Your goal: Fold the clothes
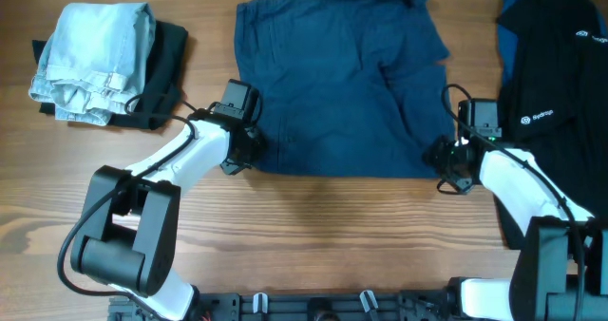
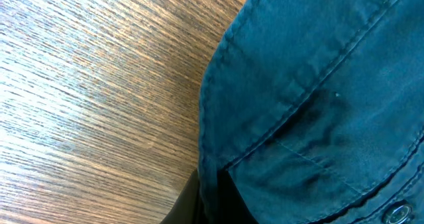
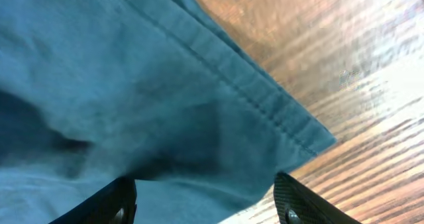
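The clothes (image 1: 332, 84), a dark navy-blue shorts-like garment, lie spread flat at the back middle of the wooden table. My left gripper (image 1: 249, 150) is at its front left corner. In the left wrist view the gripper (image 2: 209, 204) is shut on the stitched hem of the garment (image 2: 318, 105). My right gripper (image 1: 446, 164) is at the front right corner. In the right wrist view its fingers (image 3: 205, 204) stand wide apart with the garment's corner (image 3: 165, 98) lying between them.
A folded pale blue denim piece (image 1: 95, 55) lies on a black cloth (image 1: 166, 74) at the back left. A black garment with small white logos (image 1: 560, 74) lies at the right edge. Bare wooden table (image 1: 313, 236) lies in front of the garment.
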